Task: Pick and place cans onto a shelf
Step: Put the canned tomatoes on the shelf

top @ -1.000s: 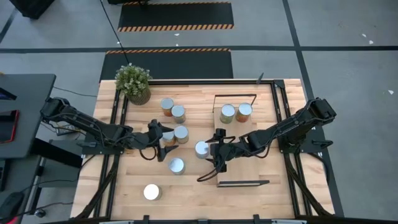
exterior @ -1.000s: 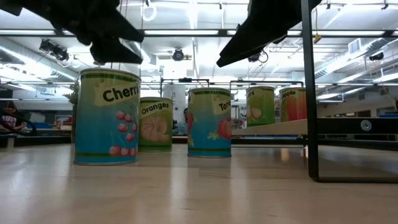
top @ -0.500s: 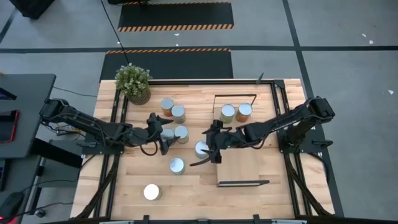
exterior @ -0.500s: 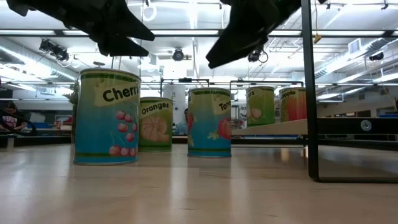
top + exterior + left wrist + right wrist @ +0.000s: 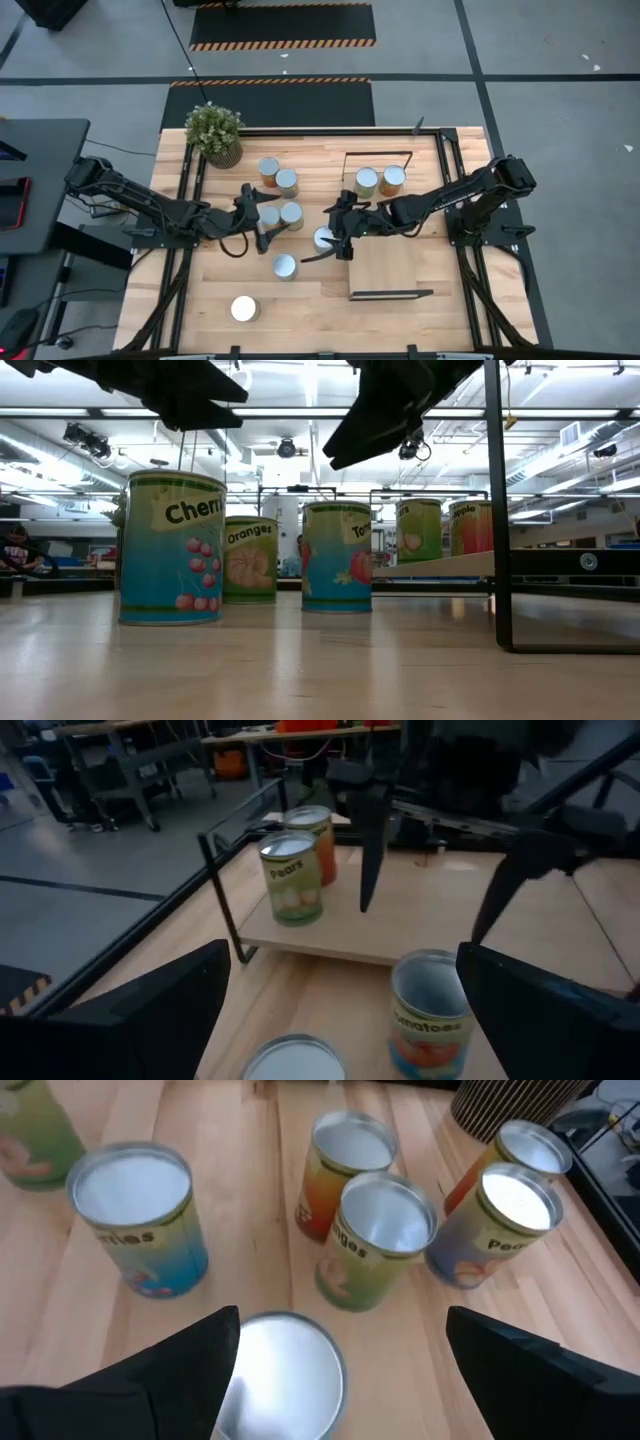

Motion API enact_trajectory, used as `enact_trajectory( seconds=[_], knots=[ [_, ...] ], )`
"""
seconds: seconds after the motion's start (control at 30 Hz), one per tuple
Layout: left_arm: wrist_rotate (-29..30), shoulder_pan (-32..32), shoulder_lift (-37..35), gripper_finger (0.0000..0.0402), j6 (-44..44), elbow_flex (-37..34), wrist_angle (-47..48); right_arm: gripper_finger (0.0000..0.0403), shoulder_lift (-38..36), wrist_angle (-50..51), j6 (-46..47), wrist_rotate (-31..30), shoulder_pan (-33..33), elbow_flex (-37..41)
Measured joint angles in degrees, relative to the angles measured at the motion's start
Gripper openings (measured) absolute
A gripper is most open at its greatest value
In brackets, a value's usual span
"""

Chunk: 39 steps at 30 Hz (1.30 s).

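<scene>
Several upright cans with silver lids stand on the tabletop. The tomato can point(image 5: 323, 239) stands beside the shelf point(image 5: 392, 266), a light-wood board with black end frames that carries two cans point(image 5: 366, 182) point(image 5: 393, 179). My right gripper point(image 5: 335, 1380) is open and hangs above the tomato can's lid point(image 5: 283, 1372), touching nothing; the low view point(image 5: 375, 420) shows the gap. My left gripper point(image 5: 263, 226) is open and empty, above the oranges can point(image 5: 291, 215), whose lid shows between its fingers point(image 5: 295, 1062). The cherry can point(image 5: 170, 548) stands nearest in the low view.
A potted plant point(image 5: 214, 133) stands at the far left corner. Two more cans point(image 5: 269, 170) point(image 5: 287, 182) stand behind the oranges can, one point(image 5: 284, 265) nearer, and a white-topped can point(image 5: 243, 309) near the front edge. The two grippers face each other closely.
My right gripper has moved a little toward the far edge, near the tomato can. My left gripper has risen a little and shifted slightly toward the far edge. No can has moved.
</scene>
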<state>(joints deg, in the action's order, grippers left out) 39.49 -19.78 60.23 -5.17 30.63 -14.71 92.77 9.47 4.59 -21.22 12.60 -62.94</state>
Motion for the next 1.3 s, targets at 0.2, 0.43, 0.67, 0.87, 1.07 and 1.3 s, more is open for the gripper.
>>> enact_trajectory(
  seconds=[0.2,0.43,0.67,0.87,1.07,1.3],
  knots=[
    [0.1,0.7,0.0,0.0396,2.1,0.0,-1.3,0.0364,0.0,0.5,-0.5,0.0,0.1,-1.4],
    [0.1,0.7,0.0,0.0396,4.4,0.0,-1.3,0.0364,0.0,-0.9,-3.1,4.0,1.0,-1.3],
    [0.1,1.0,0.4,0.0396,3.8,0.0,-1.8,0.0383,2.3,-1.7,-3.3,2.8,1.8,-1.2],
    [0.1,2.5,0.6,0.0396,2.9,0.0,-1.4,0.0398,5.6,-0.7,-4.7,2.4,1.4,-3.2],
    [-0.2,4.6,0.6,0.0396,4.3,0.0,-0.9,0.0400,8.1,5.1,-3.3,4.8,0.0,-7.7],
    [-0.3,6.5,0.5,0.0396,4.7,0.0,-0.9,0.0400,11.4,9.7,-0.9,5.2,0.3,-9.7]
  ],
)
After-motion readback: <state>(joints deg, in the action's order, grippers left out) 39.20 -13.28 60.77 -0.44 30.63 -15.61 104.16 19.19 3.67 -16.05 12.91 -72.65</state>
